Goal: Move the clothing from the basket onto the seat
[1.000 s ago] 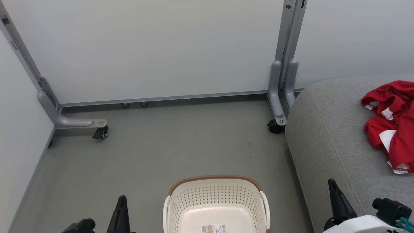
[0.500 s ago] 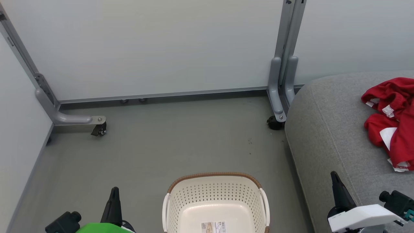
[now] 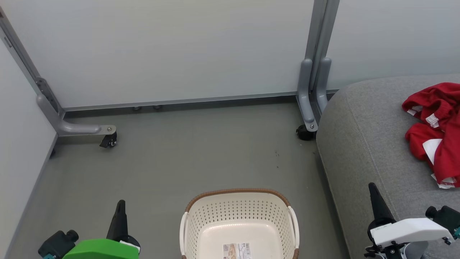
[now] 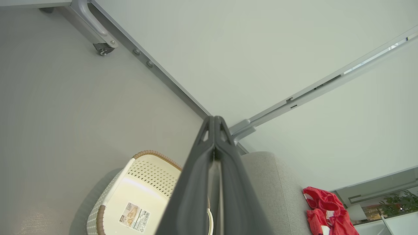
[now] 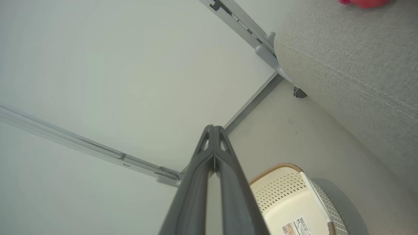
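Note:
The red clothing (image 3: 438, 129) lies bunched on the grey seat (image 3: 366, 144) at the right edge of the head view; it also shows in the left wrist view as clothing (image 4: 325, 212) on the seat (image 4: 274, 189). The cream basket (image 3: 239, 225) stands on the floor at bottom centre, holding only a label on its bottom. My left gripper (image 3: 120, 205) is shut and empty, left of the basket. My right gripper (image 3: 372, 187) is shut and empty, over the seat's front edge. Both wrist views show fingers pressed together: left gripper (image 4: 214, 119), right gripper (image 5: 214, 128).
Pale partition panels stand behind, on grey metal legs with castors, one castor (image 3: 109, 141) at the left and another castor (image 3: 304, 133) beside the seat's corner. Grey floor (image 3: 187, 154) stretches between the panels and the basket.
Both arms have risen further into the head view, the left showing its green cover and the right its white wrist. The whole picture has shifted slightly, so the camera moved. Clothing and basket lie as before.

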Motion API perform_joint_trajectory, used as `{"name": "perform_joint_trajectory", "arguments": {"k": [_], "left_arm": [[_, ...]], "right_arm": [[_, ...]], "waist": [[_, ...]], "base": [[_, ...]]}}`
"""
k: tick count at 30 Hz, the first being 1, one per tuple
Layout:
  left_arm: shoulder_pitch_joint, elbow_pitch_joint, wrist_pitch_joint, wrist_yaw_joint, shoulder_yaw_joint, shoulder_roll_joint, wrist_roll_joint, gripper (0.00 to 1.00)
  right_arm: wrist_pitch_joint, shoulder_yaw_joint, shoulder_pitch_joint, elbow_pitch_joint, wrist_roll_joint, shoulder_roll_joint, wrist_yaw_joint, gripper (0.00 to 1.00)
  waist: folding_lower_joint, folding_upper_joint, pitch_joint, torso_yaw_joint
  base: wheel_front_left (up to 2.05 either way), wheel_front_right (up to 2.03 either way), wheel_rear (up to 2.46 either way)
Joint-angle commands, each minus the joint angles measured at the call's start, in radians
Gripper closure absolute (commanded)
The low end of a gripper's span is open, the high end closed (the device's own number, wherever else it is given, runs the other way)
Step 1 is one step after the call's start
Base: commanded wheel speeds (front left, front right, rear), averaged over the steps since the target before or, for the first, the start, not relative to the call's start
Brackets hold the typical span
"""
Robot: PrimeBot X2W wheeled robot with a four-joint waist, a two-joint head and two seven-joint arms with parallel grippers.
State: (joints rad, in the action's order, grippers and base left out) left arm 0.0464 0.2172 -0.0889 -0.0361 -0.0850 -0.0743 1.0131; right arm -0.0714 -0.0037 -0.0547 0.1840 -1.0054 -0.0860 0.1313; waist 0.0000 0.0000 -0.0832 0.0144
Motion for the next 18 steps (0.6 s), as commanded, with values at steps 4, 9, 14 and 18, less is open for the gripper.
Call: {"name": "perform_joint_trajectory", "arguments": {"k": [4,9,14,18], "left_arm": [[-0.04,-0.006,0.015,-0.013,0.018,-0.007,0.066,1.0],[-0.05,-0.004,0.028,-0.021,0.032,-0.007,0.118,1.0],[-0.062,-0.001,0.043,-0.029,0.044,-0.008,0.17,1.0],[-0.07,0.001,0.053,-0.035,0.053,-0.008,0.208,1.0]], "right_arm": [[0.015,-0.011,0.036,-0.002,-0.063,-0.002,0.0,1.0],[0.029,-0.019,0.047,0.004,-0.114,0.0,0.0,1.0],[0.044,-0.026,0.059,0.009,-0.165,0.002,0.0,1.0],[0.054,-0.032,0.069,0.013,-0.203,0.003,0.0,1.0]], "waist": [[0.0,0.0,0.005,-0.001],[0.0,0.0,0.011,-0.002],[0.0,0.0,0.017,-0.003],[0.0,0.0,0.021,-0.004]], "base": [[0.0,0.0,0.0],[0.0,0.0,0.0],[0.0,0.0,0.0],[0.0,0.0,0.0]]}}
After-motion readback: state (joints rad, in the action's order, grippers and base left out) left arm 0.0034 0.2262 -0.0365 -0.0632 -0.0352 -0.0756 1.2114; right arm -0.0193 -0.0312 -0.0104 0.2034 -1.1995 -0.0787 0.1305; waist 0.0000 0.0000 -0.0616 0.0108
